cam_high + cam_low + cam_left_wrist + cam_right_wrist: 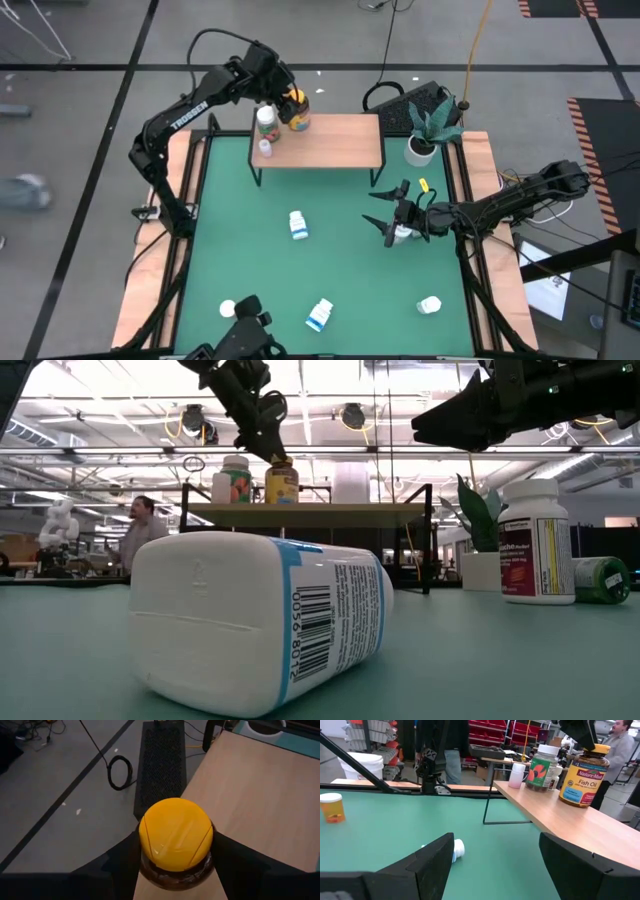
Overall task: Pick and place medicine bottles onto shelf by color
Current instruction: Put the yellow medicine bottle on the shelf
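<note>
The shelf (330, 140) stands at the table's far side. An amber bottle with a yellow lid (295, 112) stands on its far left corner, bottom on the wood (582, 777), and my left gripper (176, 845) is still part open around it from above. Beside it on the shelf stand a green-and-red bottle with a white lid (266, 120) and a small white one (264, 147). My right gripper (385, 215) hangs open above the table's right middle, over an upright white bottle with a red label (535, 540). Nothing is between its fingers (435, 865). My left gripper straddles the amber bottle at its top, one finger on each side of the yellow lid (145, 845) and the neck below it. The fingers (227, 857) slant down from the table's far left side. The bottle stands upright with its bottom on the shelf (281, 500).
White, blue-labelled bottles lie on the green mat (298, 225), (320, 315); the nearest one fills the low view (260, 620). More white bottles sit near the front (430, 305), (228, 310). A green bottle (600, 580) lies at right. A potted plant (422, 148) stands beside the shelf's right end.
</note>
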Robot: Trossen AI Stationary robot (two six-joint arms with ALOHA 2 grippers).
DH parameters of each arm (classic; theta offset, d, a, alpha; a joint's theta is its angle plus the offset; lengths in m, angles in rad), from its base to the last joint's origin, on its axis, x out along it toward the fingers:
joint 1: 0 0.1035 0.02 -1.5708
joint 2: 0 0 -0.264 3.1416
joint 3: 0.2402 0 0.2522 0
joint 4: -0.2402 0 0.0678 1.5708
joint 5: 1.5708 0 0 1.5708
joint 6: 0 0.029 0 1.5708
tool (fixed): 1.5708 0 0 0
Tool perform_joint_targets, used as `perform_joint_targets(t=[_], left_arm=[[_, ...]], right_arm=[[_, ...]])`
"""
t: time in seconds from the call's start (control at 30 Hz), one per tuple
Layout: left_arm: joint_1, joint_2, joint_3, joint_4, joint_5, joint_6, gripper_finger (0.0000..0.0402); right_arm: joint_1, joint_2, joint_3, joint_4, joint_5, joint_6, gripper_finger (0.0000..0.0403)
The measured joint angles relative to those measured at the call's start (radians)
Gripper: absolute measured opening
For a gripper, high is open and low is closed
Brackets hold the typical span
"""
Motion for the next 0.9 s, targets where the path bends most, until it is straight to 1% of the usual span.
perform_joint_targets(t=[0.27,0.53,0.73,0.9], left_arm=[[0.003,-0.032,-0.002,-0.045,-0.001,0.031,0.0236],[0.002,-0.094,-0.004,-0.03,-0.016,0.013,0.0239],[-0.019,-0.098,-0.004,-0.014,-0.021,0.012,0.0239],[-0.029,-0.074,-0.004,-0.011,-0.052,0.013,0.0239]], right_arm=[[0.0,0.0,0.0,-0.008,0.0,0.0,0.0286],[0.0,0.0,0.0,-0.008,0.0,0.0,0.0286],[0.0,0.0,0.0,-0.007,0.0,0.01,0.0286],[0.0,0.0,0.0,-0.007,0.0,0.016,0.0286]])
